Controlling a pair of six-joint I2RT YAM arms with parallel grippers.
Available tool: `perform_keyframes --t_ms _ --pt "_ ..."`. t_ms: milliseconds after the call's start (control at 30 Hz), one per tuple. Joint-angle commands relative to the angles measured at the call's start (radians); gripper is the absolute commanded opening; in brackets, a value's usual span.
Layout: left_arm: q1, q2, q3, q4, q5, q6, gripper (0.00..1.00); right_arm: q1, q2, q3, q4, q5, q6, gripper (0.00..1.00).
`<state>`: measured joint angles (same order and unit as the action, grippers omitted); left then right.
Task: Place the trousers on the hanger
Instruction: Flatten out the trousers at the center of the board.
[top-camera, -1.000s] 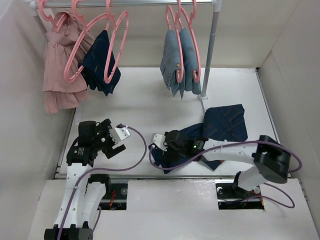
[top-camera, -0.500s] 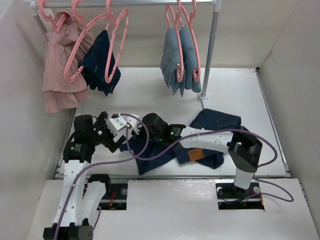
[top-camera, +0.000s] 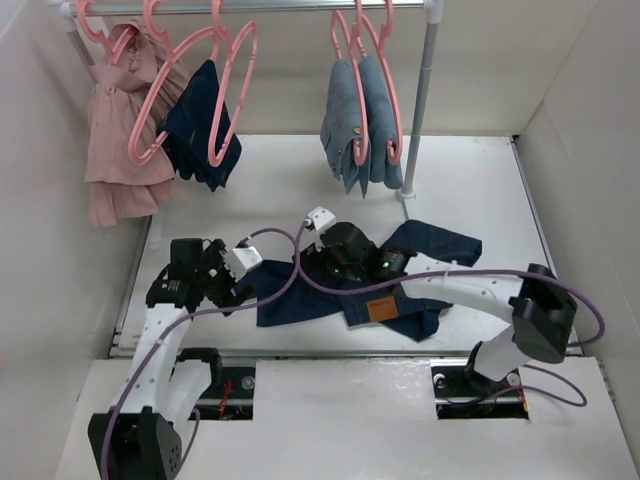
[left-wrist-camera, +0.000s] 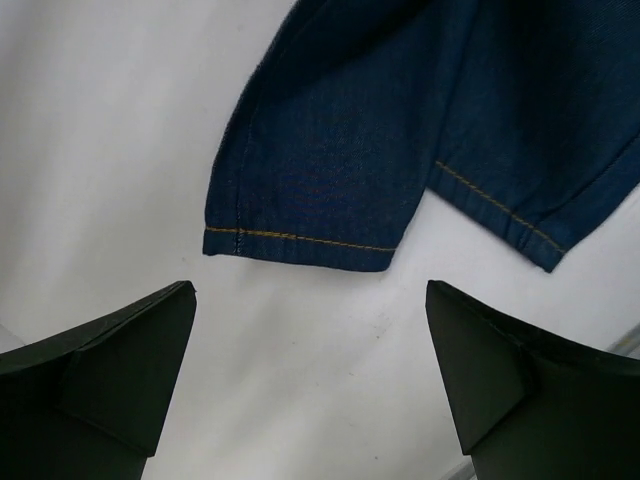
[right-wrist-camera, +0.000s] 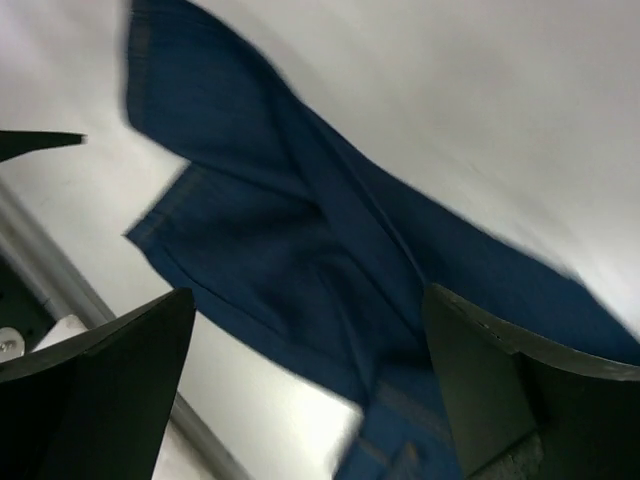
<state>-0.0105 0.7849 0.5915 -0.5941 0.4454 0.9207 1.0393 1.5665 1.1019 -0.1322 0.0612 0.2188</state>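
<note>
Both my grippers spread empty, left gripper (left-wrist-camera: 310, 290) at nine o'clock of the trousers (top-camera: 310, 308) lying at six o'clock on the tabletop (top-camera: 300, 190), right gripper (right-wrist-camera: 305, 300) above; snagging one hem layer could drag them crooked.

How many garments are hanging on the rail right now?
4: a pink garment far left, a dark navy garment beside it, two grey-blue garments right of centre. Others could hide behind these.

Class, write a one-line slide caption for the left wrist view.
Open left gripper faces the stitched hems of the trousers on the white table.
</note>
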Motion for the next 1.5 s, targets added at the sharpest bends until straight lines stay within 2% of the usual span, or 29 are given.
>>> perform_keyframes --t_ms 0,33,133,267,333,400,467,500,533,567,600,633,700,733,767,800,867,933,1000,1033,1100,1133,1233,1267,1367,1467 --pt "-0.029 0.039 -0.030 0.155 -0.094 0.029 0.99 0.008 -0.066 -0.004 -0.271 0.216 0.238 1.00" --pt "-0.042 0.080 -0.039 0.190 -0.115 0.011 0.99 0.019 -0.066 -0.016 -0.364 0.236 0.322 1.00" --pt "-0.107 0.160 -0.058 0.321 -0.212 -0.034 0.99 0.042 -0.051 -0.026 -0.498 0.264 0.418 1.00" --pt "-0.146 0.301 -0.099 0.496 -0.319 -0.057 0.99 0.080 0.093 -0.036 -0.595 0.263 0.536 1.00" --pt "-0.146 0.326 -0.111 0.577 -0.362 -0.057 0.99 0.080 0.138 -0.036 -0.604 0.262 0.562 1.00" --pt "-0.146 0.338 -0.125 0.590 -0.363 -0.048 0.94 0.080 0.150 -0.077 -0.554 0.253 0.582 0.98" --pt "-0.146 0.338 -0.151 0.590 -0.329 -0.039 0.78 0.080 0.150 -0.096 -0.541 0.266 0.591 0.79" --pt "-0.146 0.329 -0.151 0.590 -0.318 -0.039 0.55 0.080 0.159 -0.096 -0.529 0.281 0.591 0.65" --pt "-0.146 0.329 -0.151 0.590 -0.306 -0.028 0.42 0.080 0.159 -0.096 -0.529 0.281 0.600 0.54" --pt "-0.146 0.320 -0.160 0.567 -0.286 -0.028 0.24 0.080 0.159 -0.085 -0.529 0.307 0.600 0.29" --pt "-0.146 0.320 -0.160 0.567 -0.286 -0.028 0.00 0.080 0.150 -0.076 -0.552 0.319 0.600 0.07" --pt "-0.146 0.295 -0.160 0.554 -0.286 -0.054 0.00 0.080 0.118 -0.062 -0.570 0.333 0.600 0.00" --pt "-0.146 0.271 -0.160 0.531 -0.286 -0.078 0.00 0.080 0.057 0.002 -0.605 0.373 0.558 0.00" --pt "-0.129 0.239 -0.150 0.531 -0.306 -0.091 0.00 0.080 -0.027 0.036 -0.666 0.400 0.547 0.00" --pt "-0.100 0.222 -0.150 0.522 -0.342 -0.101 0.00 0.080 -0.075 0.079 -0.700 0.464 0.521 0.00" --pt "-0.077 0.205 -0.138 0.522 -0.359 -0.102 0.00 0.080 -0.123 0.173 -0.730 0.492 0.502 0.00" --pt "-0.008 0.178 -0.128 0.531 -0.402 -0.112 0.00 0.047 -0.264 0.263 -0.777 0.526 0.435 0.00" --pt "0.052 0.165 -0.104 0.531 -0.462 -0.125 0.00 -0.079 -0.395 0.329 -0.777 0.526 0.394 0.00" --pt "0.063 0.165 -0.087 0.540 -0.487 -0.140 0.00 -0.219 -0.471 0.316 -0.777 0.499 0.352 0.00" --pt "0.076 0.165 -0.069 0.540 -0.487 -0.158 0.00 -0.380 -0.502 0.278 -0.759 0.499 0.325 0.00" --pt "0.076 0.165 -0.049 0.540 -0.499 -0.193 0.00 -0.537 -0.530 0.250 -0.712 0.474 0.215 0.00" --pt "0.076 0.165 -0.038 0.540 -0.499 -0.206 0.00 -0.674 -0.516 0.250 -0.702 0.442 0.185 0.00" --pt "0.076 0.174 0.027 0.540 -0.499 -0.262 0.00 -0.853 -0.441 0.272 -0.664 0.328 0.139 0.00" --pt "0.076 0.184 0.063 0.528 -0.499 -0.273 0.00 -0.963 -0.427 0.273 -0.644 0.284 0.139 0.00" --pt "0.076 0.194 0.097 0.528 -0.508 -0.284 0.00 -1.120 -0.367 0.273 -0.551 0.195 0.129 0.00" --pt "0.076 0.206 0.097 0.550 -0.533 -0.307 0.00 -1.179 -0.214 0.373 -0.569 0.167 0.091 0.00"
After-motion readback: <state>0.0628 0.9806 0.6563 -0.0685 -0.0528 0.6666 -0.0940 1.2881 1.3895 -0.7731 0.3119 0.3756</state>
